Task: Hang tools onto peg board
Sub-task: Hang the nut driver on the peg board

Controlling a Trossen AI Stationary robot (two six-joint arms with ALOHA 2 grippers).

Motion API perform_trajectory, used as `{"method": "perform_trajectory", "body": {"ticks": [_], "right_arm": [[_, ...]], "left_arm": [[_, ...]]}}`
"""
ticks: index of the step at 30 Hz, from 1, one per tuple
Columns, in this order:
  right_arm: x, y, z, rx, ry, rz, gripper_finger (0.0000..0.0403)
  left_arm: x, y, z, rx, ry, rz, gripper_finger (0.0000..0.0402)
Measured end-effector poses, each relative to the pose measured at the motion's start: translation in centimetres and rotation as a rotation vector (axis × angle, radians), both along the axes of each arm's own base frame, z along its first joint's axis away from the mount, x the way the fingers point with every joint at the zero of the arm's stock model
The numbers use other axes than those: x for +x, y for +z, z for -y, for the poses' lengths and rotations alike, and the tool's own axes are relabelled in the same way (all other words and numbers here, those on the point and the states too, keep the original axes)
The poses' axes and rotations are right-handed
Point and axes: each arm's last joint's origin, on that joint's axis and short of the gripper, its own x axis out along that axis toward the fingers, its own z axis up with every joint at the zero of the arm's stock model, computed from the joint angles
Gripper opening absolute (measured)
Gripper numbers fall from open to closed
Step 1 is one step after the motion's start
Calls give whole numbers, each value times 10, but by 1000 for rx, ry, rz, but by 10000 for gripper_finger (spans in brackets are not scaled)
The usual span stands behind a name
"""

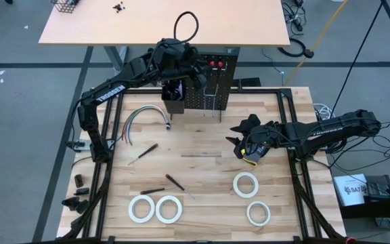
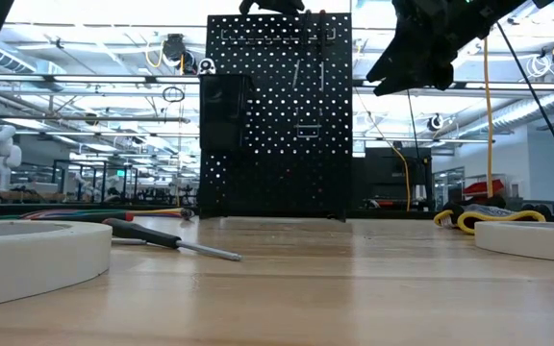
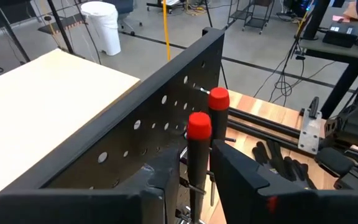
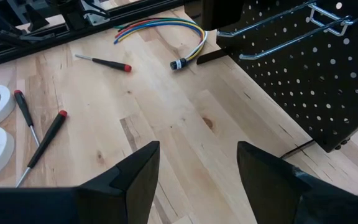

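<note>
The white word TROSSEN runs along the forearm of each dark arm, seen from above.

The peg board (image 1: 210, 85) stands upright at the far middle of the wooden table (image 1: 202, 146), with a small black bin (image 1: 174, 102) on its left part and wire hooks (image 4: 291, 28) jutting from its face. The left gripper (image 3: 197, 171) is up at the board's top edge, its fingers standing a little apart on either side of a black screwdriver with a red cap (image 3: 198, 127) that hangs upright at the board; the pictures do not settle whether the fingers press the handle or have let it go. A second red-capped screwdriver (image 3: 219, 102) hangs just beside it.

The right gripper (image 4: 197, 168) hovers over the right middle of the table, jaws about half open and holding nothing.

On the table lie three more screwdrivers: one at the left middle (image 1: 143, 154) and two near the front (image 1: 176, 182) (image 1: 152, 192). Four white tape rolls sit at the near side, two side by side at left (image 1: 141, 209) (image 1: 169, 209) and two at right (image 1: 246, 184) (image 1: 258, 213). A curved cable bundle (image 1: 144, 116) lies left of the board, and a black-and-yellow object (image 1: 251, 157) lies under the right arm.
</note>
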Motion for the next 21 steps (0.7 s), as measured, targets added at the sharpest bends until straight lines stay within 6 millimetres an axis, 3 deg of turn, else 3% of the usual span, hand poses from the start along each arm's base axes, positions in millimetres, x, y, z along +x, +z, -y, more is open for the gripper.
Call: {"method": "perform_trajectory", "body": {"ticks": [11,21], "right_arm": [[0,0,1,0,-3,0,208],[7,12,0,1,13,146,208]], "left_arm": [[-3,3,1,13,-5,2,100],[-45,26,31,16,-54,-67,101]]}}
